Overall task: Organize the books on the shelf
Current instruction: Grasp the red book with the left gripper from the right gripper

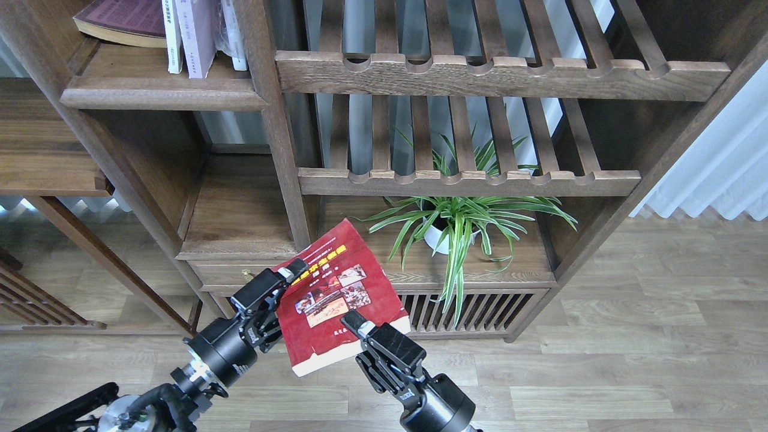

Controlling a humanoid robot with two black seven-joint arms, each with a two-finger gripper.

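The dark red book with the yellow title (345, 300) is tilted in the air in front of the low cabinet. My right gripper (353, 320) is shut on its near bottom edge. My left gripper (287, 277) is at the book's left edge; one finger (295, 266) lies over the cover's upper left corner, the other is hidden by the book, and the jaws look open. The shelf (162, 95) is at the upper left. On it stand the white and lavender book (198, 36) and a thin pale-spined book (173, 36) whose cover is hidden.
A large maroon book (120, 21) lies on the same shelf, and a plastic-wrapped white book (235, 30) leans by the upright post (276, 120). Two slatted racks (498, 75) span the right bay. A potted spider plant (456, 222) stands right of the red book.
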